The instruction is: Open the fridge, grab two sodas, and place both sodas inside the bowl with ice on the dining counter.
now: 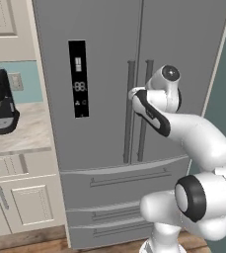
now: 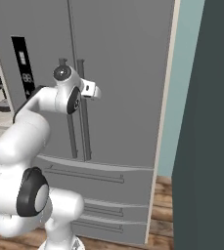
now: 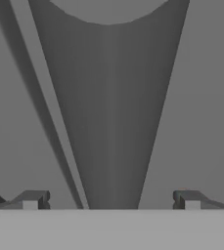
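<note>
The grey fridge point(image 1: 104, 59) point(image 2: 128, 73) stands with both upper doors and the lower drawers shut. My gripper point(image 1: 132, 94) point(image 2: 95, 91) is up against the two long bar handles at the door seam, about mid-height. In the hand view a bar handle point(image 3: 108, 122) runs straight up between my open gripper point(image 3: 111, 201), one fingertip point(image 3: 35, 200) on each side and clear of the bar. I cannot tell which of the two handles it is. The sodas, the bowl with ice and the dining counter are out of view.
A black coffee machine point(image 1: 1, 101) sits on the wall counter to the fridge's left, above cream cabinets point(image 1: 20, 197). A tall dark panel point(image 2: 206, 146) stands close on the right. The black display panel point(image 1: 78, 79) is on the left door.
</note>
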